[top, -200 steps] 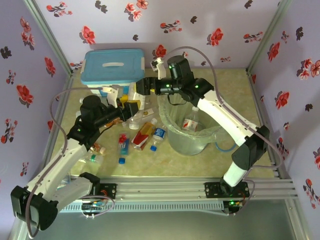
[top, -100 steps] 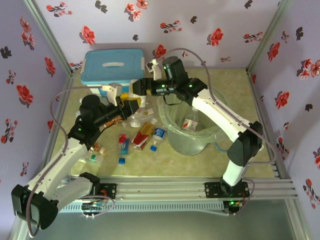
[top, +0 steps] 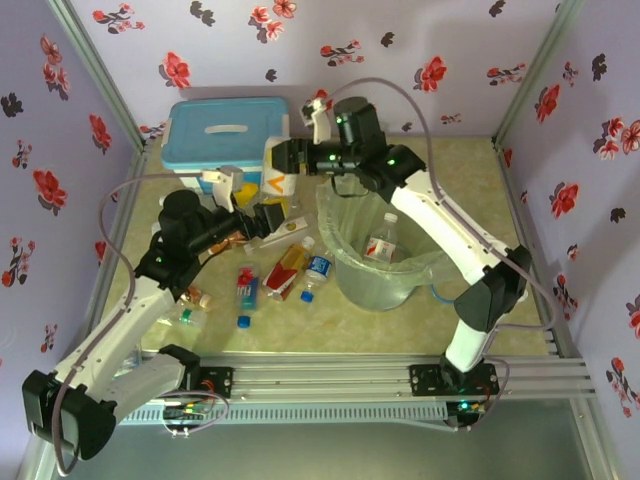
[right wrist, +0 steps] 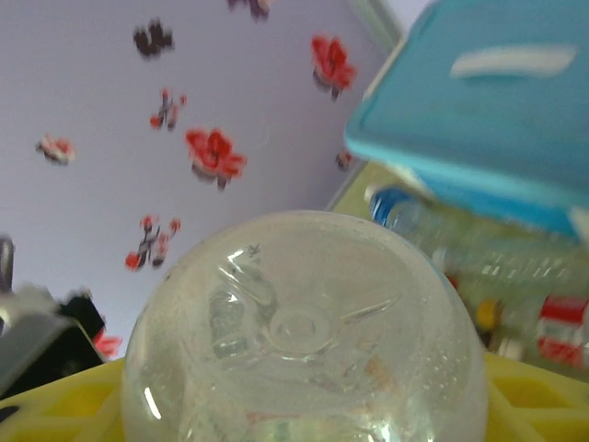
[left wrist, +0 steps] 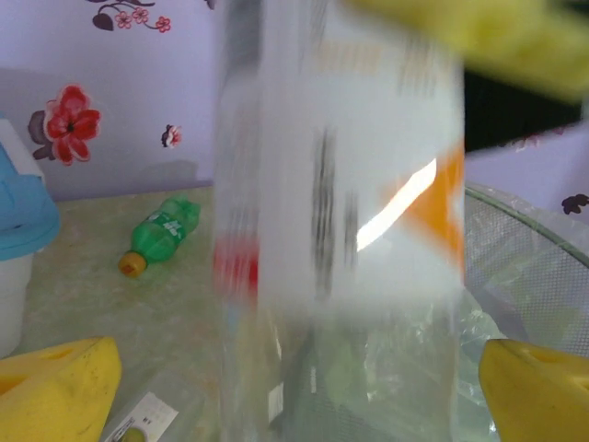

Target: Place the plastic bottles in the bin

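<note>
We see right claw (top: 292,158) pinching bottle (top: 277,180) upper centre, likely bound for bin (top: 385,296); left claw (left wrist: 294,382) spread either side of it

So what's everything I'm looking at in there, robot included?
bin: one, clear, right of centre.
bottle in bin: one, clear, red label, inside.
lifted bottle: one, clear, white-orange label, in right gripper.
green bottle: one, green, lying by a wall.
loose bottles: several, red, blue, orange labels, left of bin.
blue caps: two, blue, front-left of bin.
box: one, white, light-blue lid, back left.
left gripper: one, yellow fingers, open, beside lifted bottle.
right gripper: one, shut on lifted bottle.
</note>
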`<state>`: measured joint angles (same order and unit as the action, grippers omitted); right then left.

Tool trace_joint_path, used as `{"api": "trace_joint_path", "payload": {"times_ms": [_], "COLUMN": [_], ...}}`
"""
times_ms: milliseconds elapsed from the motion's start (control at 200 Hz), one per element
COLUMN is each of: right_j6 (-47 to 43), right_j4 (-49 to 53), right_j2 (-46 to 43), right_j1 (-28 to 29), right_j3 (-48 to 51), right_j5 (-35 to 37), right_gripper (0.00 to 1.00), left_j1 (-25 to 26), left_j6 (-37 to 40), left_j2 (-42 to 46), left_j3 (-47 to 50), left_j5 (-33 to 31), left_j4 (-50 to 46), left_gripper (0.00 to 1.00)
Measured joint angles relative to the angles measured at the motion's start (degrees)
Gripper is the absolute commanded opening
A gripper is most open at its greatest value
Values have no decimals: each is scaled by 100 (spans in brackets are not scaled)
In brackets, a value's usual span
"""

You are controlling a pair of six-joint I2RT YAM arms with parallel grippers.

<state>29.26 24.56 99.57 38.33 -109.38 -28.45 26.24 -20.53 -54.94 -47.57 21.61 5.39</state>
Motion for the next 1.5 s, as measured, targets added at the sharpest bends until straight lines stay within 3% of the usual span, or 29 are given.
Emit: {"api": "trace_joint_path", "payload": {"times_ms": [235,475,635,860,1110,1500], "right_j6": [-485,-1008,-1366,-1475,-1226,-809], "right_j4": [442,1438,2192,2756,2592,2079], "right_j2": [-778,-1862,-2389,-2570,-3036,-3630], "right_j1": [-822,-1764,-1773,-1770,-1773,-1773], "right_j3": [-291,-501,20,1615,3136,4028], "right_j5": [588,1399,2179,2892,2911,2887], "right_gripper": [60,60,59,59,60,67], "left_j1": [-50,-55,-17,76,245,389], "left_j6": [15,168,341,535,772,1652], "left_j2": [190,-780,-1526,-1823,-2267,-3298], "left_j3": [227,170,-70,-227,-522,-1397], "left_j5": [-284,-1364,-1961,-2216,-2315,-2363], "left_j4": [-356,-1139,-1714,-1838,-1930,-2380], "left_gripper": [99,95,94,90,89,88]}}
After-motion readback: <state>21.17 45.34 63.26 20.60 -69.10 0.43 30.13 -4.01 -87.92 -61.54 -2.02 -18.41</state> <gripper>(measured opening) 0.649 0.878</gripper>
